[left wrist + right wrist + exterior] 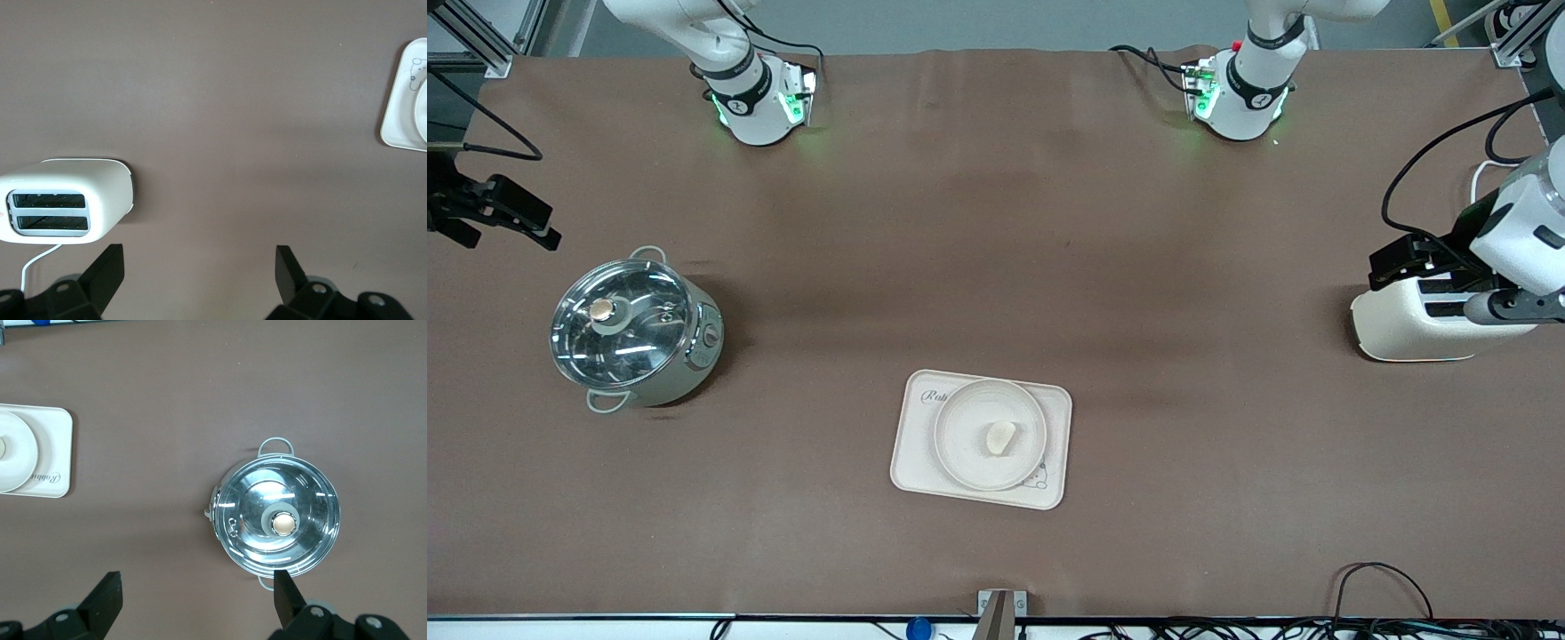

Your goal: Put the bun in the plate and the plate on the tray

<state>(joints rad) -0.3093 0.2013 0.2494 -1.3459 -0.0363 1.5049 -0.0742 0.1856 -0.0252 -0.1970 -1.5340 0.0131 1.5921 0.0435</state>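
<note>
Both jaws wide, empty: left gripper [200,270] over toaster [1423,327], right gripper [198,597] near pot [633,331]; bun [1000,437] in plate [960,449], plate on tray [914,467]; task looks complete.

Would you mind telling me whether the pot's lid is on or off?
On: the glass lid sits flat across the pot, its knob centred on top.

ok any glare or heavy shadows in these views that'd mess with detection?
Front view: the pot's glass lid throws bright reflections, the pot casts a soft shadow on the brown table, and the bun is low-contrast against the plate. Right wrist view: streaky glare across that lid. Left wrist view: even light, with only a faint shadow beside the toaster.
</note>
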